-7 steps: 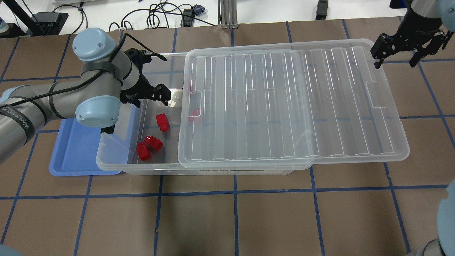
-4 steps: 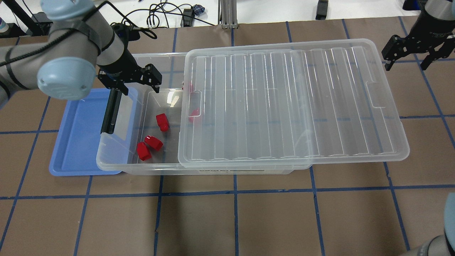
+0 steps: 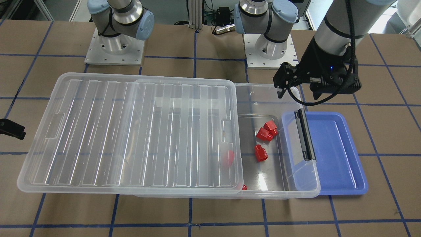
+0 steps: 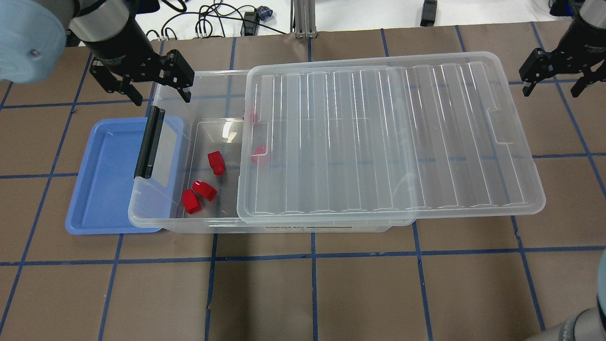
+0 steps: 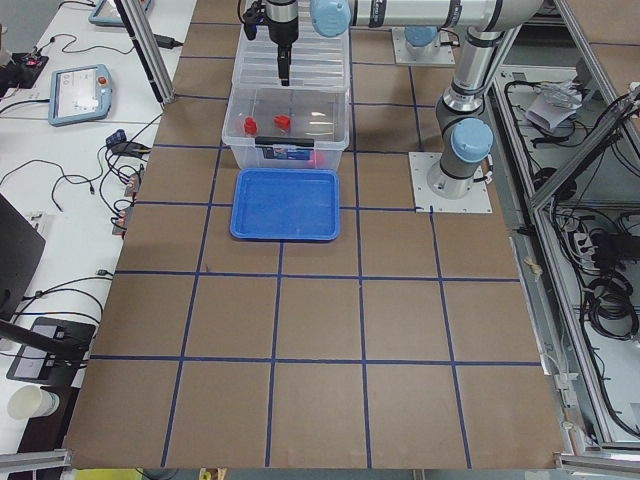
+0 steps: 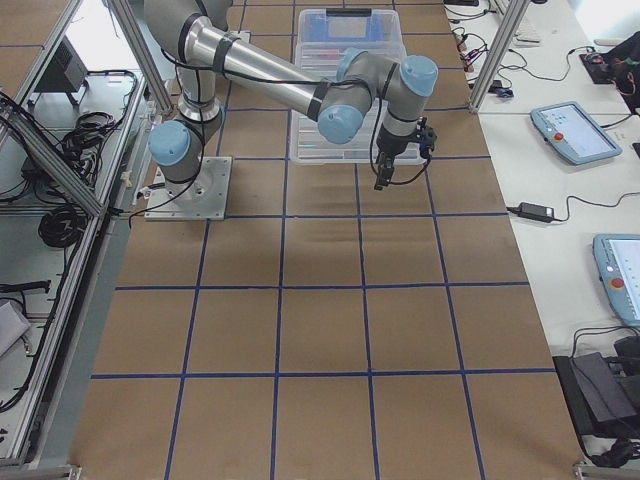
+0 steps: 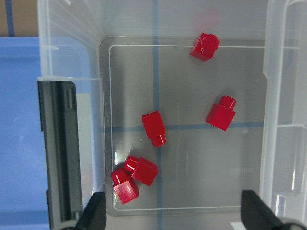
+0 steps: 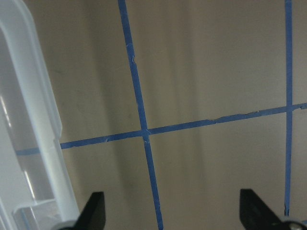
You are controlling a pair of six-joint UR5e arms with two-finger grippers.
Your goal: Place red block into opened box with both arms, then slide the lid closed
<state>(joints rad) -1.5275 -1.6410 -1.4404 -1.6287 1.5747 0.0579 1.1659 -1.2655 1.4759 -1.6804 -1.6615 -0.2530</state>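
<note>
Several red blocks (image 4: 216, 162) lie on the floor of the clear box (image 4: 199, 222), in its uncovered left end; the left wrist view shows them (image 7: 153, 127) from above. Two more blocks show dimly under the lid (image 4: 378, 137). The ribbed lid covers most of the box and overhangs its right end. My left gripper (image 4: 161, 92) hangs open and empty above the box's far-left corner, near the black latch bar (image 4: 149, 142). My right gripper (image 4: 553, 87) is open and empty, just off the lid's far-right corner, over bare table (image 8: 201, 86).
A blue tray (image 4: 102, 189) lies flat against the box's left end, partly under its flap. Cables and a metal post sit beyond the table's far edge. Both arm bases (image 3: 113, 49) stand on the robot's side.
My left gripper has lifted out of the box's open end and drawn back to the far-left, uncovering the latch bar. The right gripper has drifted a little right. Blocks and lid have not moved.
</note>
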